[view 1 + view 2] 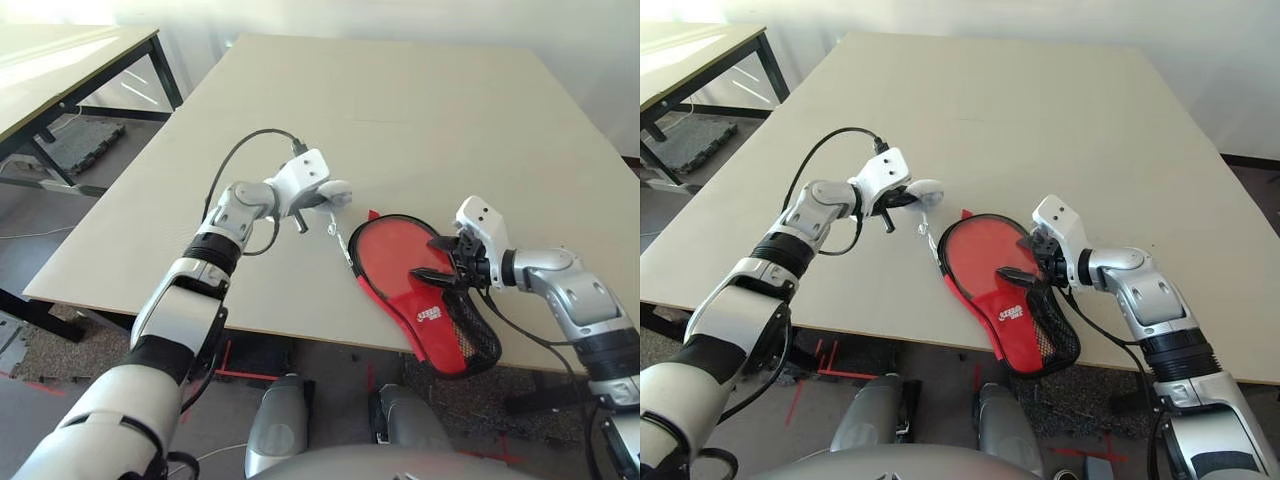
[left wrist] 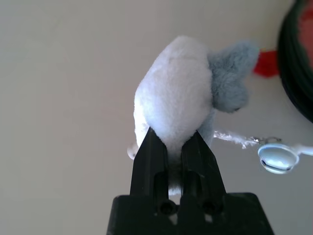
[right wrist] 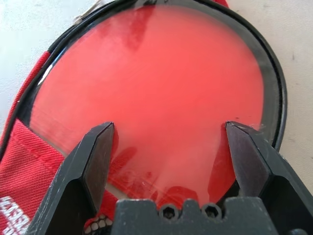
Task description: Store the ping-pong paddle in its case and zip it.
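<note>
The case (image 1: 440, 322), red with a black mesh pocket and white logo, lies at the table's front edge, its narrow end hanging over it. Inside its open black zip rim shows the paddle's round red face (image 3: 156, 83); the handle is hidden. My left gripper (image 2: 173, 139) is shut on the whitish pom-pom charm (image 2: 178, 93), held to the left of the case's round end, with a thin cord (image 1: 342, 238) running from it to the zip. My right gripper (image 3: 168, 128) stands open just over the paddle's face, one finger at each side.
The beige table (image 1: 400, 110) stretches far behind the case. A small metal bead (image 2: 278, 157) hangs on the charm's cord. A second table (image 1: 60, 60) stands at the far left, with a gap of floor between.
</note>
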Tool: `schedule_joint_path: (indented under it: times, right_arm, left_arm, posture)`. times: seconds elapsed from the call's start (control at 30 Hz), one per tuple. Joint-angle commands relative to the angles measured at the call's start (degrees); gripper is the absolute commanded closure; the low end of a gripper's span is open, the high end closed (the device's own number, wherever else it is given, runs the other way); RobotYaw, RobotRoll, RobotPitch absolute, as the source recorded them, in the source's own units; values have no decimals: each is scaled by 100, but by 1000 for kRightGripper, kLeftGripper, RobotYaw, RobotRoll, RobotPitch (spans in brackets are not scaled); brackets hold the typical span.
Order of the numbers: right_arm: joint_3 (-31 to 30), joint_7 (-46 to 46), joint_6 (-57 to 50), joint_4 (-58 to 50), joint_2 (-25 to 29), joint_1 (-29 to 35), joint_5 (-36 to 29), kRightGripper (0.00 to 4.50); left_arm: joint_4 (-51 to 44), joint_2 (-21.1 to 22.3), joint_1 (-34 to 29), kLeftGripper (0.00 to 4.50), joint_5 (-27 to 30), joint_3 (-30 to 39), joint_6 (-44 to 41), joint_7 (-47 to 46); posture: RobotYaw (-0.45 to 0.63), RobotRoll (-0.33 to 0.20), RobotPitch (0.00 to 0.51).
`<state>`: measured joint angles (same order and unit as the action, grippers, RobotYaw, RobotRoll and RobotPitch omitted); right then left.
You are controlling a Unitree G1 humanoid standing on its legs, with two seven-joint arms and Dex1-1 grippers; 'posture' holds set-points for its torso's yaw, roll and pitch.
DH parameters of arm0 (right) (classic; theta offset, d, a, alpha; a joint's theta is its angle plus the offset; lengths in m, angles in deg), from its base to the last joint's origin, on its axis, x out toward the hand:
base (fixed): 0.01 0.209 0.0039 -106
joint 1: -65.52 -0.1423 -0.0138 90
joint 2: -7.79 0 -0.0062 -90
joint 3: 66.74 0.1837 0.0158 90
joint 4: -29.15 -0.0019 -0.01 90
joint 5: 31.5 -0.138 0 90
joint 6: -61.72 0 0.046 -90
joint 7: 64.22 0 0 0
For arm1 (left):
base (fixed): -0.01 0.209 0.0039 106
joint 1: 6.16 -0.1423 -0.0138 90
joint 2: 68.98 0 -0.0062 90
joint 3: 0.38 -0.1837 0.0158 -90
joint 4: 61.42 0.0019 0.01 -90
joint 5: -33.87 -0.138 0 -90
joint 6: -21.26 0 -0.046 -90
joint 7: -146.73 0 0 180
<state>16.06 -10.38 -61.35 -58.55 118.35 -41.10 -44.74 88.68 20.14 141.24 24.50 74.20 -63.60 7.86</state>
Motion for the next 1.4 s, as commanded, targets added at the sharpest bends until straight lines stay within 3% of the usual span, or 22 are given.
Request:
schedule_joint_path:
  times: [0.03, 0.5, 0.97, 1.13, 1.33, 1.4]
  right_arm:
    - [-204, -1, -357, 82, 27, 255, 38, 0]
    - [-83, -65, -589, -271, 84, 467, -11, 0]
    - [-28, -248, -709, -525, 58, 633, -116, 0]
    - [-30, -293, -728, -558, 58, 655, -157, 0]
    - [-86, -313, -681, -484, 25, 613, -164, 0]
    - [-115, -316, -657, -435, 2, 573, -158, 0]
  left_arm:
    - [503, -199, 349, 4488, -165, 67, 375, -570]
    - [1243, -1049, 1079, 4488, -459, 331, 1899, -2913]
    - [1420, -1925, 772, 4488, -728, 81, 1533, -1846]
    - [1399, -1980, 740, 2717, -764, 68, 1479, -1839]
    - [1359, -1811, 774, 280, -600, 277, 1439, -1698]
    - [1326, -1749, 750, 14, -542, 353, 1517, -1600]
  posture:
    - [126, 0, 74]
    - [91, 0, 81]
    - [52, 0, 86]
    - [50, 0, 87]
    - [67, 0, 80]
    - [73, 0, 77]
